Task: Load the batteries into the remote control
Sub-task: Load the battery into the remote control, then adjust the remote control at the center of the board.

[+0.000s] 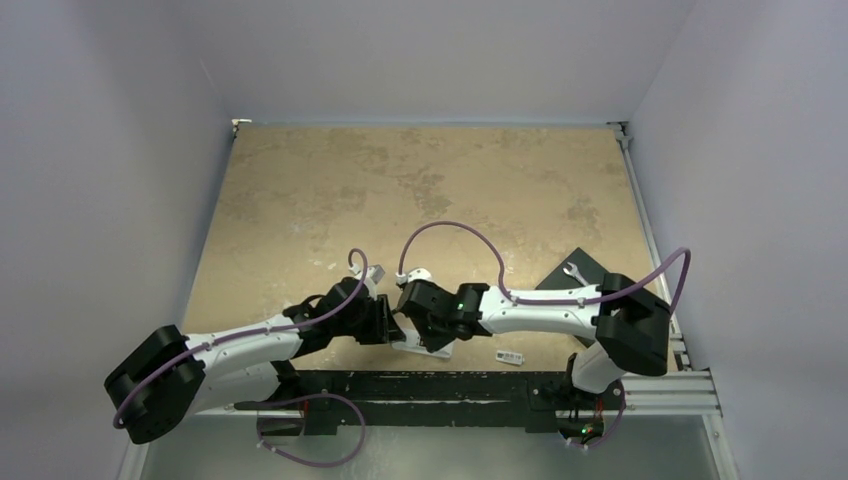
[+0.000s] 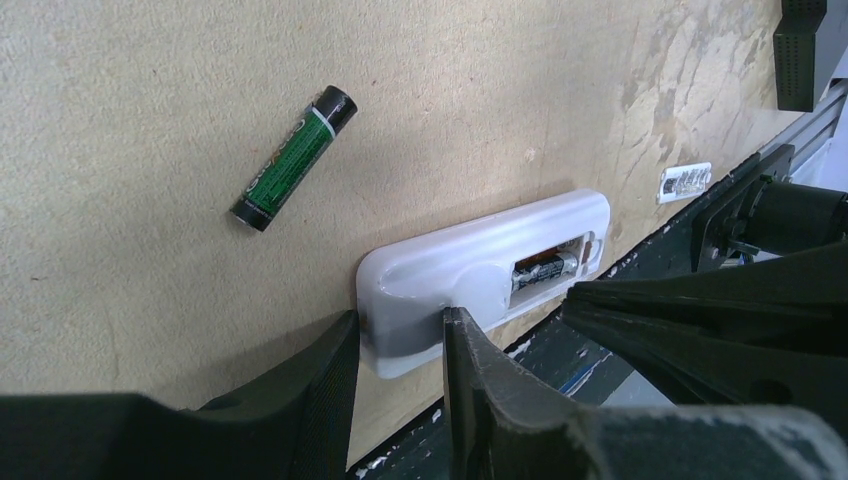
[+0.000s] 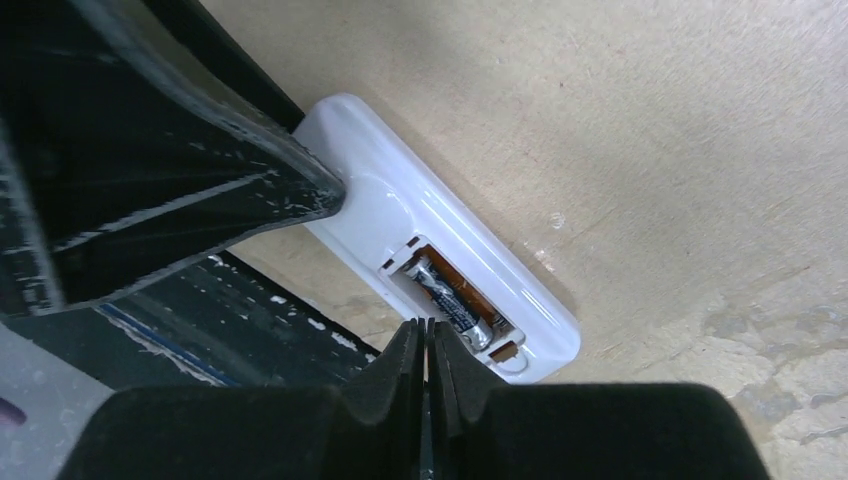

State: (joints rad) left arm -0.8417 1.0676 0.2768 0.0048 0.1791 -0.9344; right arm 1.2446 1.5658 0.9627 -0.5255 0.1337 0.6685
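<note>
The white remote control [image 2: 480, 255] lies back up at the table's near edge, its compartment open. One dark battery [image 2: 545, 272] sits in the compartment, also seen in the right wrist view [image 3: 455, 300]. A second battery [image 2: 295, 158], green and black, lies loose on the table beyond the remote. My left gripper [image 2: 400, 345] is shut on the remote's end, one finger on each side. My right gripper [image 3: 427, 335] is shut and empty, its tips just over the compartment beside the seated battery. In the top view both grippers meet over the remote [image 1: 422, 348].
A small white cover piece [image 2: 685, 181] lies on the table past the remote, right of it in the top view [image 1: 510, 356]. A dark mat [image 1: 585, 275] with a white wrench mark lies at the right. The black rail [image 1: 450, 385] runs along the near edge.
</note>
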